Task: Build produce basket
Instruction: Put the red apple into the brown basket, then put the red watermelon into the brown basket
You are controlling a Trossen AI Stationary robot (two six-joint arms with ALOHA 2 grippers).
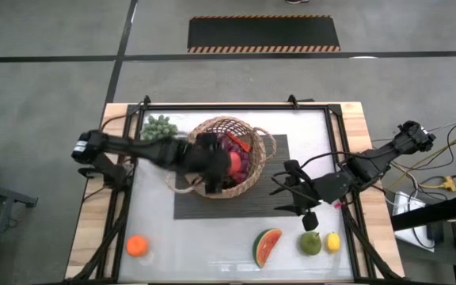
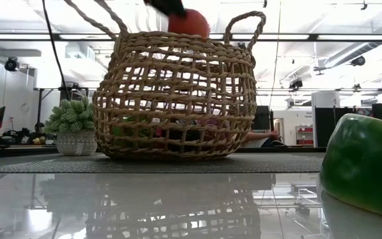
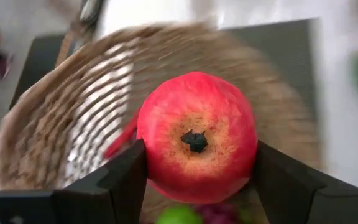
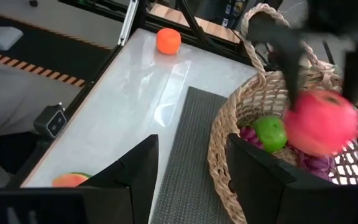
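The tan wicker basket [image 1: 226, 157] stands on a dark ribbed mat [image 1: 271, 198]; inside lie a green apple [image 4: 270, 133], purple grapes [image 4: 319, 165] and a carrot [image 1: 240, 144]. My left gripper [image 1: 229, 163] is over the basket's opening, shut on a red apple [image 3: 196, 135]. My right gripper [image 1: 289, 190] is open and empty over the mat's right end, right of the basket. An orange [image 1: 137, 246], watermelon slice [image 1: 267, 246], pear [image 1: 310, 242] and lemon [image 1: 333, 241] lie along the table's near edge. My left gripper pinches the red apple's two opposite sides [image 3: 146, 149] between its two fingers [image 3: 120, 177], the apple's dark end facing the wrist camera. The fingers come from the table's left, slanting down. The apple is lifted clear, above the basket's rim [image 2: 188, 23].
A small potted green plant [image 1: 158, 127] stands at the table's far left, beside the basket. A black rail frame [image 1: 236, 106] runs around the white table top. The watermelon slice looms close in the low view [image 2: 363, 166]. Bare table lies between the orange and the watermelon slice.
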